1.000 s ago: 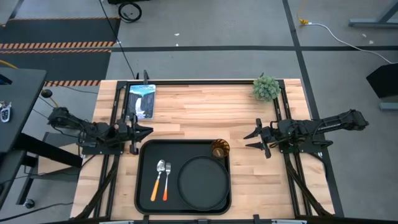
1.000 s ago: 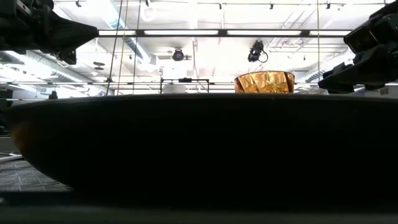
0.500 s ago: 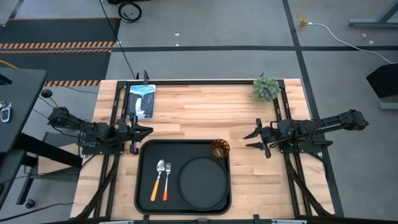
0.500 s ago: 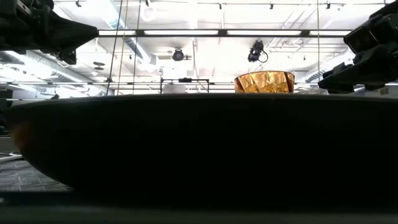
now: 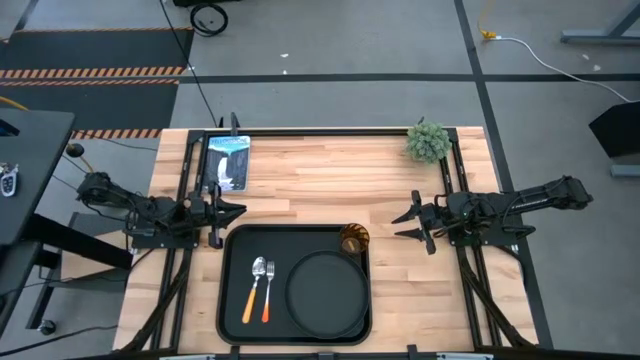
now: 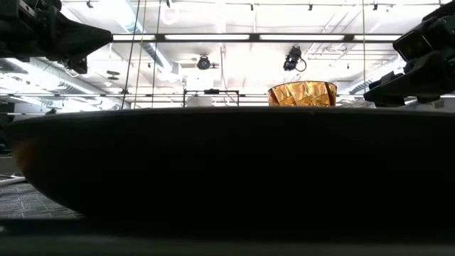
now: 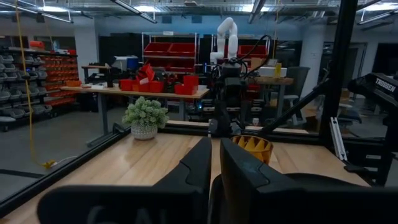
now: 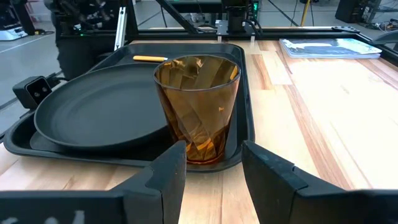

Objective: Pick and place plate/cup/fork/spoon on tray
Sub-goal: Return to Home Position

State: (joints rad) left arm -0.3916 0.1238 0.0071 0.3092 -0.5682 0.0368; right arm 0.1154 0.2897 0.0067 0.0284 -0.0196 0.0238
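Note:
The black tray (image 5: 232,300) lies at the table's near middle. On it are the round black plate (image 5: 325,293) on the right half, and the spoon (image 5: 256,283) and the fork (image 5: 268,292) side by side on the left half. The amber cup (image 5: 354,240) stands upright in the tray's far right corner and also shows in the right wrist view (image 8: 198,102). My left gripper (image 5: 238,210) is shut and empty, just beyond the tray's far left corner. My right gripper (image 5: 402,224) is open and empty, to the right of the cup and clear of it.
A small potted plant (image 5: 428,142) stands at the table's far right. A printed booklet (image 5: 227,160) lies at the far left. Bare wood lies between them and to the right of the tray. In the low view the tray's dark wall (image 6: 227,171) blocks most of the picture.

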